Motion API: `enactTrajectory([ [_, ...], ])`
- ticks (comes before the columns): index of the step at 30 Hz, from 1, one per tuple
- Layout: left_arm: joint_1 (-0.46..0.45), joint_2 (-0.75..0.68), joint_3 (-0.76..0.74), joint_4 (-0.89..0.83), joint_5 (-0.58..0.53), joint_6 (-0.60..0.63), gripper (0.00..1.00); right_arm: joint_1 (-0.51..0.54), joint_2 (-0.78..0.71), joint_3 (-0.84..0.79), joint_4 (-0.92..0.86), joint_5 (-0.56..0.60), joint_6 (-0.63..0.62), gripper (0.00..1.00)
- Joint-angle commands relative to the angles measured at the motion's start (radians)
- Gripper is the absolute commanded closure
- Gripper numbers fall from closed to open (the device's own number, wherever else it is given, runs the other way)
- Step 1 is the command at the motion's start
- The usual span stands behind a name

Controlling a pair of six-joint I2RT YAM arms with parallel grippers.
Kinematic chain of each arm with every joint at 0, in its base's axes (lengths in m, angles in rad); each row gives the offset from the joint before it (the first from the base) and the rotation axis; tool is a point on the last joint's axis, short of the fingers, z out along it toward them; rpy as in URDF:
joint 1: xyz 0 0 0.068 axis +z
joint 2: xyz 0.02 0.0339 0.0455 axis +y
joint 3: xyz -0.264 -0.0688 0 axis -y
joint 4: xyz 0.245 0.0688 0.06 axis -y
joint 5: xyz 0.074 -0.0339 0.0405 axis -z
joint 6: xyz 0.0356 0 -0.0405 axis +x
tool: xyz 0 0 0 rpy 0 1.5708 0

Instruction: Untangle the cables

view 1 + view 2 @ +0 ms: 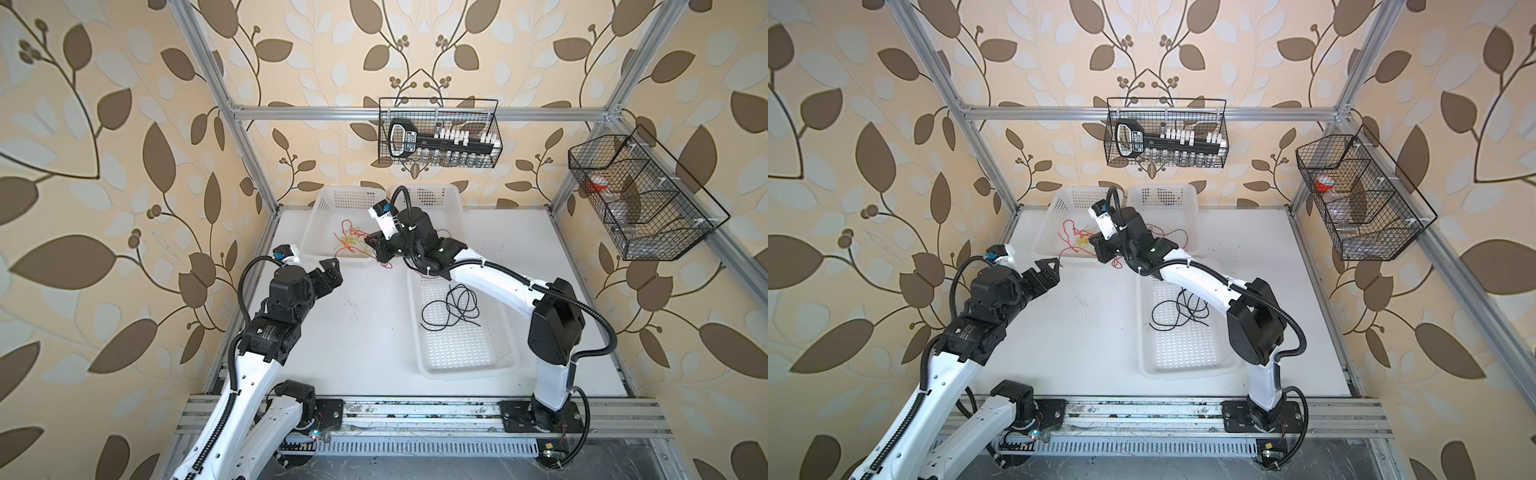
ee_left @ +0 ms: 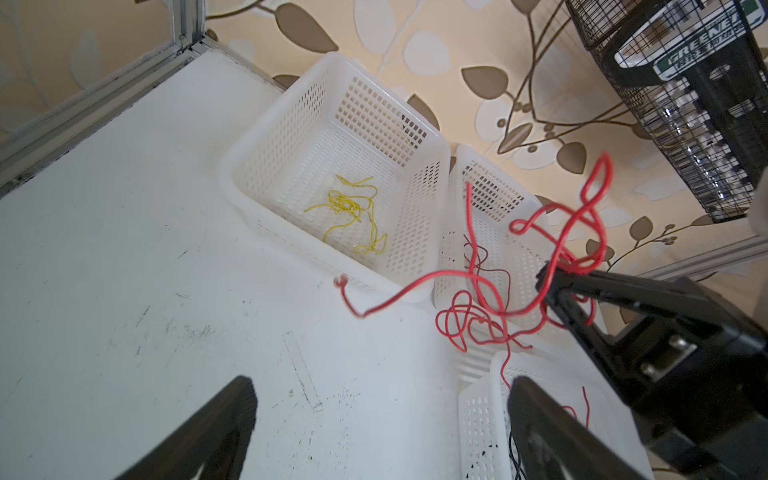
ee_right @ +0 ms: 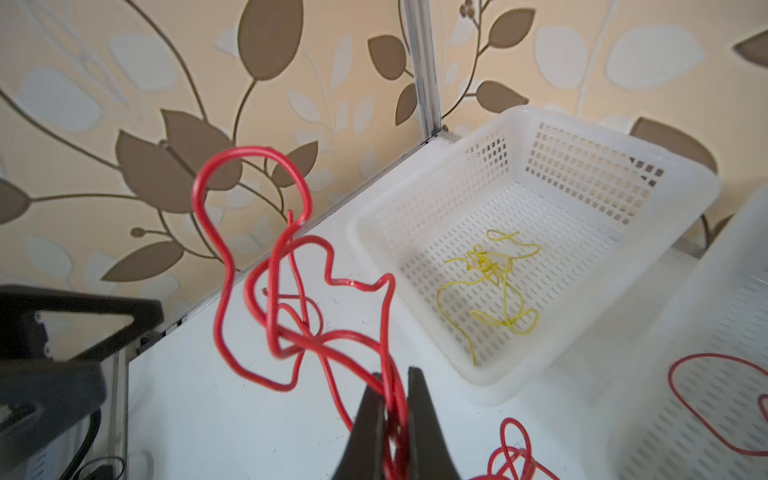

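Holding the red cable point(image 2: 436, 273) clear of the worktop point(image 1: 353, 332): right gripper point(image 3: 392, 374) clenched on the tangle. Free tail runs out toward the left gripper point(image 1: 333, 267), jaws spread and empty, just beside it. Left arm looks best placed to take that tail.

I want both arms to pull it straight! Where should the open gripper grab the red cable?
Grip the red cable just behind its hooked free end, coming from the open left gripper side, across the strand. That stretch sticks out alone, clear of the loops bunched at the shut right gripper.
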Motion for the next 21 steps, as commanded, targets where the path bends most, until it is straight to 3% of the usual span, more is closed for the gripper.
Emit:
enactTrajectory([
  [1, -0.006, -0.016, -0.022, 0.061, 0.039, -0.005, 0.07, 0.007, 0.000, 0.050, -0.001, 0.036, 0.046, 1.00],
  [8, -0.007, 0.054, -0.147, 0.391, 0.259, -0.140, 0.13, 0.032, -0.030, 0.057, 0.004, 0.013, 0.085, 1.00],
  [21, -0.017, 0.153, -0.234, 0.783, 0.233, -0.200, 0.16, 0.068, -0.113, -0.002, 0.038, -0.036, 0.105, 1.00],
])
